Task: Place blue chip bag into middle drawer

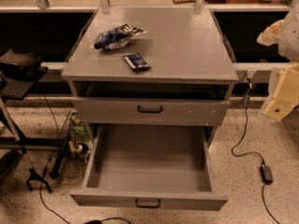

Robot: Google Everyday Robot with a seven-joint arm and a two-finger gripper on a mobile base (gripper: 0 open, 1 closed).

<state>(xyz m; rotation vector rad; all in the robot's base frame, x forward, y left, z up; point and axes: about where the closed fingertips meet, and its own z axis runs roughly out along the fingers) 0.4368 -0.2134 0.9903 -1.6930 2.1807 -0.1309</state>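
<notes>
On cabinet top (pixel 187 45), back-left: blue chip bag (pixel 117 36) | jaws at right edge — well apart, state cannot tell | middle drawer (pixel 149 164) open

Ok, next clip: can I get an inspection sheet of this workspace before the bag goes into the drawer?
Surface: grey cabinet top, carrying two items.
Job's things: blue chip bag lies crumpled at the top's back left; middle drawer is pulled open, nothing seen inside.
Clutter: small flat dark-blue packet in front of the bag, apart from it.
Grippers: gripper at the right edge of view, beside the cabinet and far from the bag.
Cables: black cable with adapter on the floor at right; thin cable at left.
Surroundings: upper drawer shut; black stand at left; speckled floor.
</notes>
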